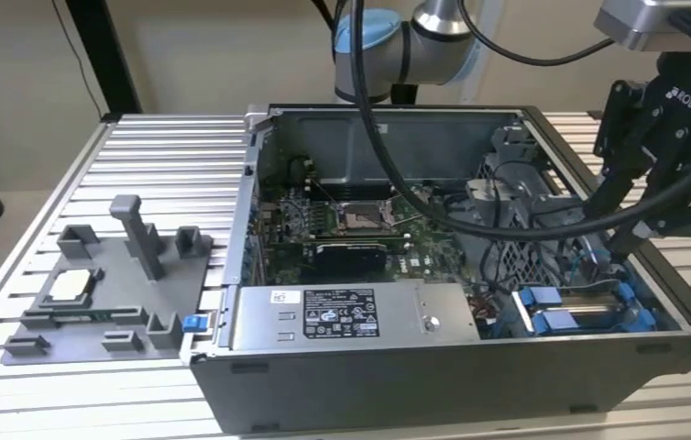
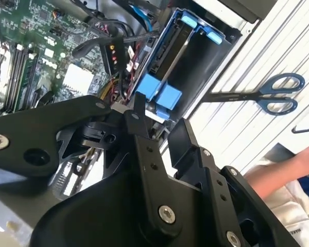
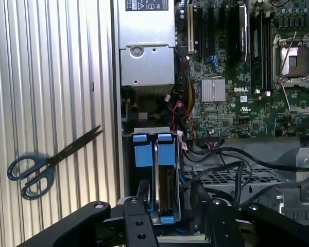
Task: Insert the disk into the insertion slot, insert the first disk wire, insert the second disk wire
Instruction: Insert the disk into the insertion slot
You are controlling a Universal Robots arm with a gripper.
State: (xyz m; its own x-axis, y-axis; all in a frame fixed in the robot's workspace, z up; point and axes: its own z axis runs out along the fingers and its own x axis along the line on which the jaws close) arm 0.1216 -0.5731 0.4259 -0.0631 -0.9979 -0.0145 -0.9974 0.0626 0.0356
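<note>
gripper (image 2: pixel 159 125): released, fingers (image 2: pixel 140 121) spread with nothing between them; hanging just above the insertion slot, at 3 o'clock in the exterior view.
insertion slot (image 2: pixel 203 59): inside the computer case (image 1: pixel 444 385), at 4 o'clock from the motherboard (image 1: pixel 432 261) in the exterior view, close against the case wall.
disk (image 3: pixel 164 185): standing on edge inside the insertion slot, bright blue tabs showing at its end; directly under the spread fingers.
wires (image 3: pixel 219 154): black bundle just beside the insertion slot on the motherboard side; plugged into the disk or not, cannot tell.
grey box (image 1: pixel 345 316): black-and-white sticker on top; at 9 o'clock from the insertion slot in the exterior view, along the case's near wall.
desk (image 1: pixel 150 156): ribbed metal, carrying the computer case; grey fixture (image 1: pixel 89 302) at 8 o'clock in the exterior view.
scissors (image 3: pixel 41 167): blue-handled, lying flat on the desk outside the computer case, near the insertion slot's side.
person: an arm (image 2: pixel 293 167) in the second wrist view, beyond the scissors.
</note>
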